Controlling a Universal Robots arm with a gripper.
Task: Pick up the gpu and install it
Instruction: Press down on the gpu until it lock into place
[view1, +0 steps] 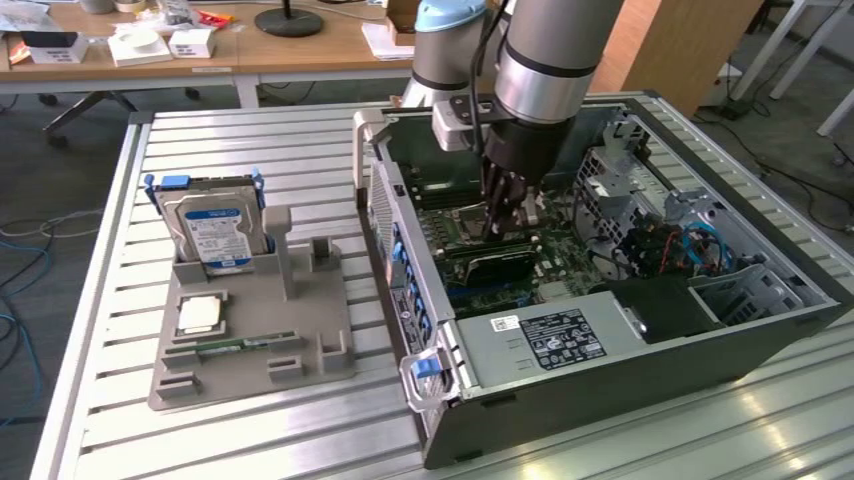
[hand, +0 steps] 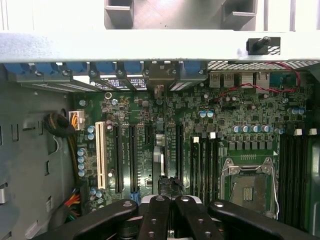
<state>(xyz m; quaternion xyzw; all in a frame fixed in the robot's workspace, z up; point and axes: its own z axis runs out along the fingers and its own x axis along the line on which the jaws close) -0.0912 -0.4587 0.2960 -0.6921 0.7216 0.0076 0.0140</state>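
Even daylight, glare on table

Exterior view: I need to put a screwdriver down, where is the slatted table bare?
Bare slats lie between the grey parts holder and the computer case, and behind the holder near the hard drive. Inside the case it is crowded, where the shut pincer sits over the motherboard.
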